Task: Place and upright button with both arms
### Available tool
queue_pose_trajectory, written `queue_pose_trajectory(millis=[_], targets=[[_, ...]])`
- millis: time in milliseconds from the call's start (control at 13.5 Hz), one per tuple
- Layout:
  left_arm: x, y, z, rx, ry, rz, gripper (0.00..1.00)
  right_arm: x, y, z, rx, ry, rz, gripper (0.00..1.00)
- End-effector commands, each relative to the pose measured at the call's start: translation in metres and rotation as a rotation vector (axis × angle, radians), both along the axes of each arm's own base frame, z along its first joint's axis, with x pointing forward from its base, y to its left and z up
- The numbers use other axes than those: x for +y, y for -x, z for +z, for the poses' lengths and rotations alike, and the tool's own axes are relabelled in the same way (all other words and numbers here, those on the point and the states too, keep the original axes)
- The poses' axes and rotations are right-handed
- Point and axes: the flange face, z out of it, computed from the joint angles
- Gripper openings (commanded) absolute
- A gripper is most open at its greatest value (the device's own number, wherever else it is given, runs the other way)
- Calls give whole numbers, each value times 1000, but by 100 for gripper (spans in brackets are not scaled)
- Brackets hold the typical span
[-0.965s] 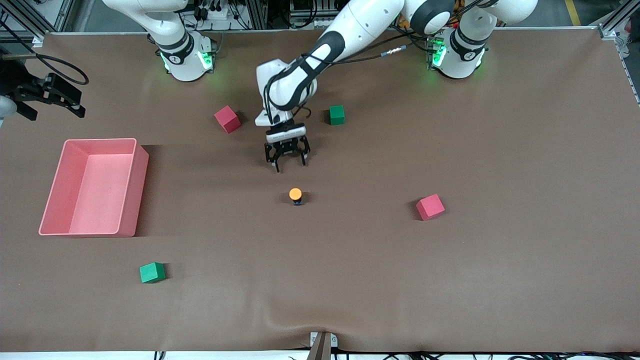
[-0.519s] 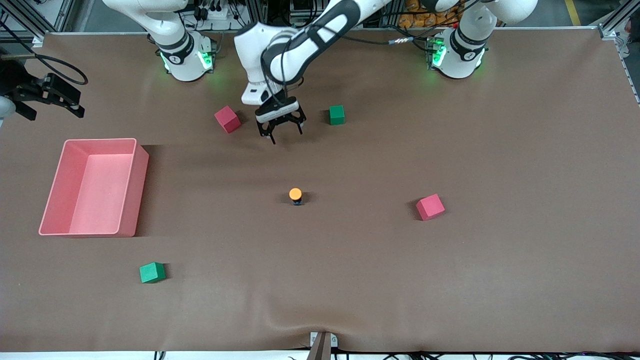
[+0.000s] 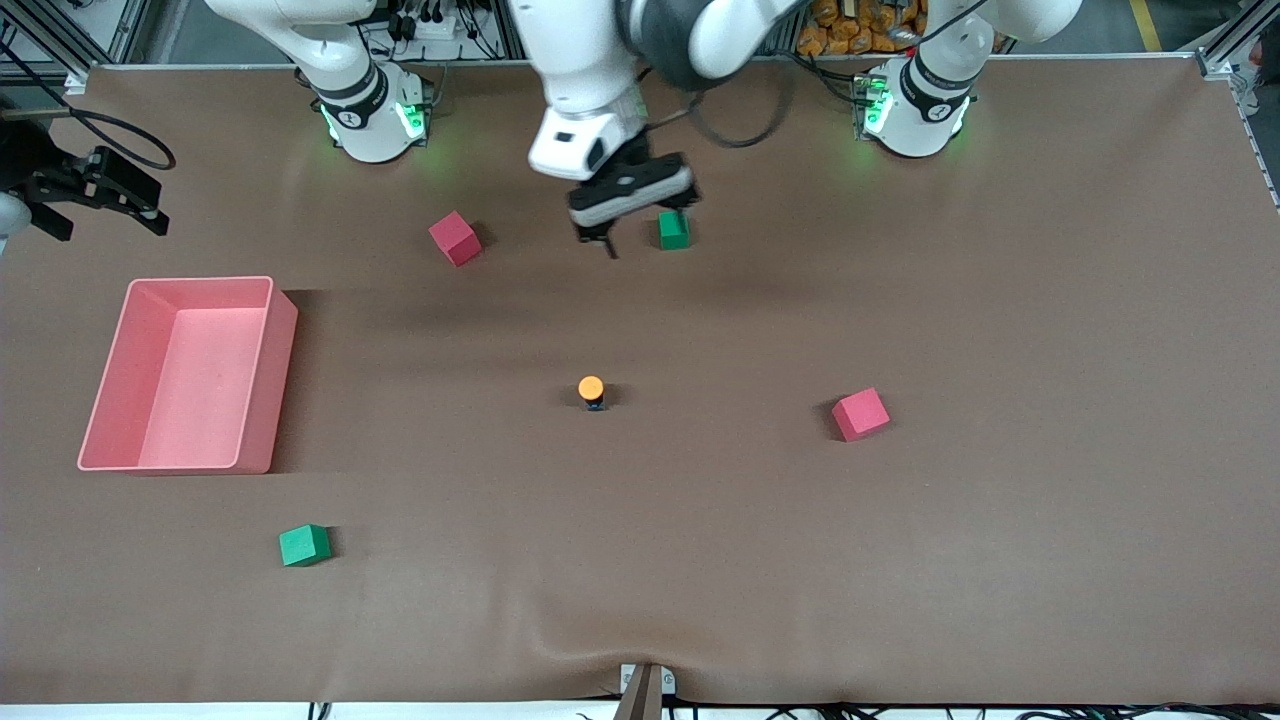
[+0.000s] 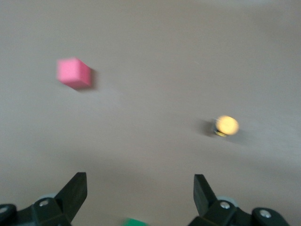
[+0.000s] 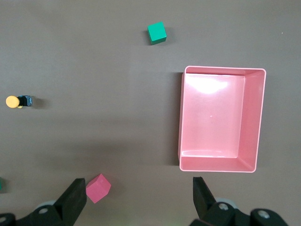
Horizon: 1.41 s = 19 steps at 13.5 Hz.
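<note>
The button point(image 3: 591, 390) stands upright in the middle of the table, orange cap up, with nothing touching it. It also shows in the left wrist view point(image 4: 226, 125) and the right wrist view point(image 5: 18, 101). My left gripper point(image 3: 645, 225) is open and empty, up in the air over the green cube point(image 3: 674, 230) near the robots' bases; its wrist view shows the jaws wide apart point(image 4: 138, 188). My right gripper point(image 3: 100, 205) waits high over the right arm's end of the table, open and empty point(image 5: 138, 193).
A pink bin point(image 3: 255, 380) sits toward the right arm's end. A red cube point(image 3: 455, 238) lies beside the far green cube. Another red cube point(image 3: 860, 414) lies toward the left arm's end. A second green cube point(image 3: 304, 545) lies near the front edge.
My left gripper has risen and drawn back from the button toward the bases, then swung over the green cube. The button and the right arm have not moved.
</note>
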Motion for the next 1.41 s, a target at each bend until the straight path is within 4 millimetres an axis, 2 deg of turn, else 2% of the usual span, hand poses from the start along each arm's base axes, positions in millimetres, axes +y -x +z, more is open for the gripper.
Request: queue_pose_trajectory(millis=[0, 148, 297, 445, 668, 816, 890, 1113, 1187, 1336], targets=[[70, -43, 39, 87, 38, -49, 100, -3, 4, 3, 1, -16, 1, 100], [146, -87, 75, 131, 88, -101, 100, -3, 4, 3, 1, -16, 1, 100], [221, -123, 91, 190, 107, -173, 100, -3, 4, 3, 1, -16, 3, 100], [278, -147, 100, 186, 126, -139, 100, -3, 4, 3, 1, -16, 3, 100], [335, -164, 111, 174, 135, -125, 100, -3, 4, 3, 1, -16, 3, 100], [361, -170, 115, 169, 136, -108, 100, -3, 4, 3, 1, -16, 3, 100], [380, -170, 122, 165, 142, -125, 100, -2, 4, 4, -1, -16, 6, 100], [429, -154, 130, 185, 237, -184, 100, -5, 3, 4, 0, -48, -1, 100], [441, -147, 129, 194, 227, -195, 100, -5, 3, 4, 0, -48, 0, 100], [450, -135, 130, 197, 220, -189, 100, -5, 4, 4, 1, -50, -3, 100]])
